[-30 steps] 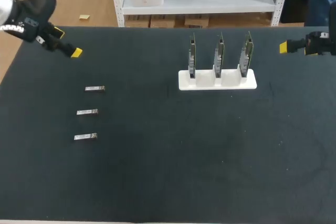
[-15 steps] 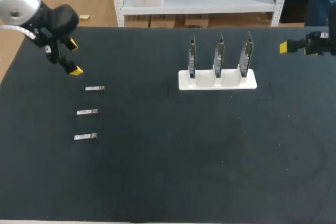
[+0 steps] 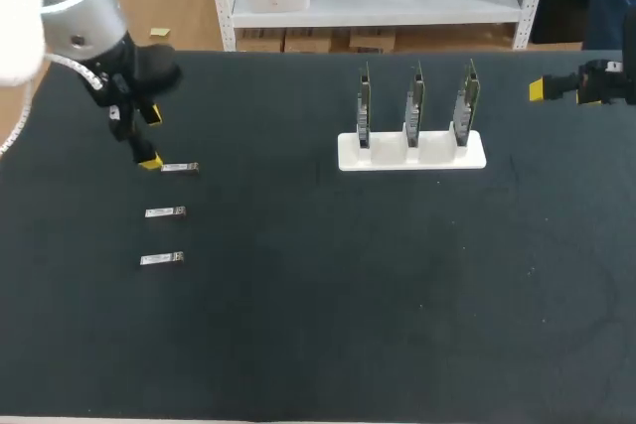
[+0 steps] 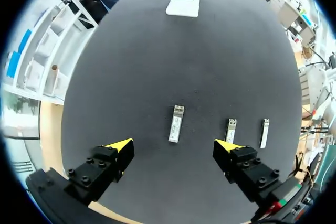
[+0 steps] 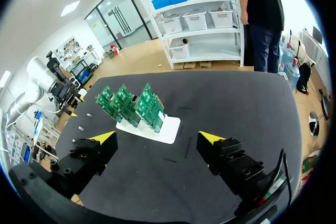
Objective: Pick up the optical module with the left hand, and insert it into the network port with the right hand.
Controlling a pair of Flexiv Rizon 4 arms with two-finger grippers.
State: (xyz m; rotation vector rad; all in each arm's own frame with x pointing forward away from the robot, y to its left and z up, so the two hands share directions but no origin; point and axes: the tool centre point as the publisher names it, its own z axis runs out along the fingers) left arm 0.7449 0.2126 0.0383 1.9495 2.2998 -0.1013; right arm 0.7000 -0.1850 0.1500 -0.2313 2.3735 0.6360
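Far to the left of the white stand (image 3: 410, 151), the left gripper (image 4: 172, 145) hangs over the dark table (image 3: 318, 325) with its fingers spread wide and nothing in them. The nearest optical module (image 4: 176, 124) lies flat just ahead between its yellow tips, untouched, at the rear end of a row with the second module (image 3: 165, 212) and third module (image 3: 162, 258). The stand holds three green circuit boards (image 3: 414, 101) upright side by side, and to the right of the stand, apart from it, the right gripper (image 5: 157, 137) is likewise wide open and empty.

Black table (image 3: 397, 305), white slotted stand (image 3: 388, 154) upon it
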